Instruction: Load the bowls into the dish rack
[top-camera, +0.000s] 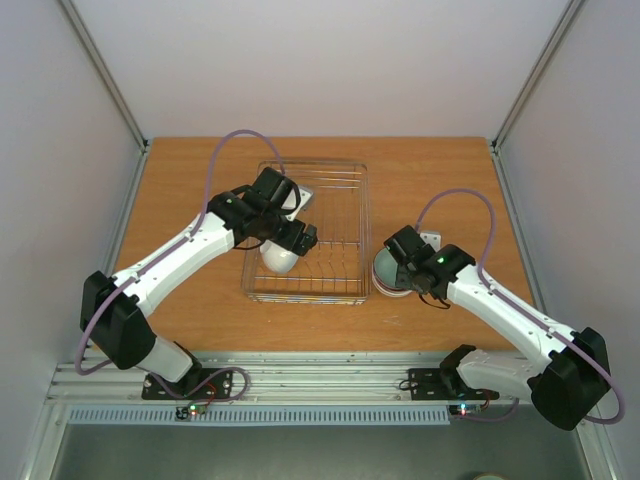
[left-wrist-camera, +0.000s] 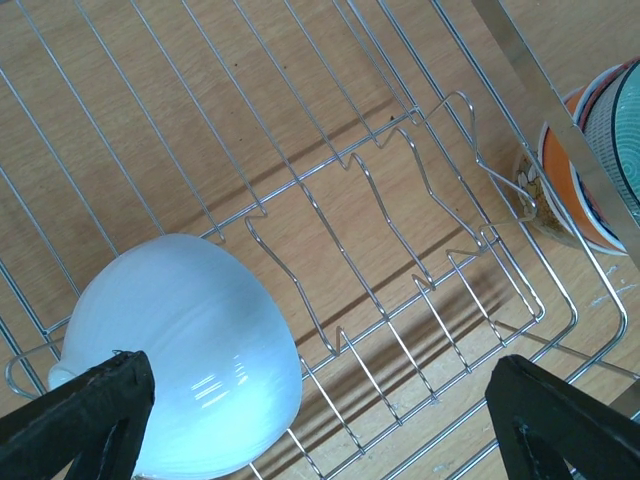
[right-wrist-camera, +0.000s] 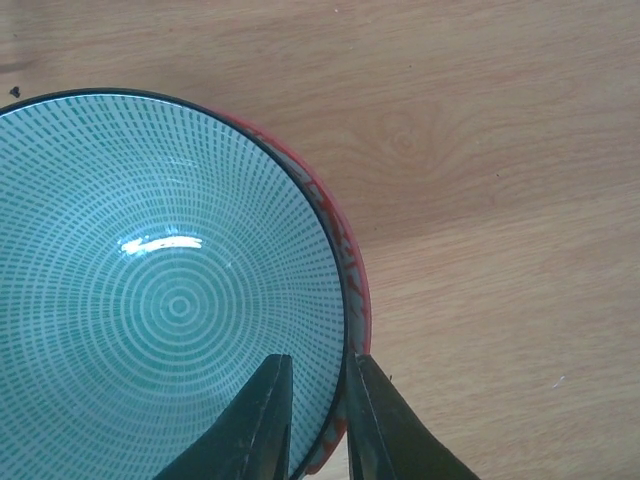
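Note:
The silver wire dish rack (top-camera: 345, 290) sits mid-table. A white bowl (top-camera: 277, 260) lies tipped on its side in the rack's near left corner; in the left wrist view this bowl (left-wrist-camera: 185, 350) rests beside my left finger (left-wrist-camera: 85, 420). My left gripper (top-camera: 300, 240) hovers over the rack, wide open and empty (left-wrist-camera: 325, 420). Right of the rack stands a stack of bowls (top-camera: 385, 272), also seen past the rack's wall (left-wrist-camera: 590, 160). The top one is pale green with a dotted pattern (right-wrist-camera: 170, 300), inside an orange-red bowl (right-wrist-camera: 345, 255). My right gripper (right-wrist-camera: 320, 410) is shut on the green bowl's rim.
A white shape (top-camera: 300, 197), the left arm's camera mount, shows over the rack's far left, partly hidden by the left wrist. Upright wire prongs (left-wrist-camera: 375, 195) stand in the rack under the left gripper. Grey walls enclose the wooden table (top-camera: 450, 170) on three sides.

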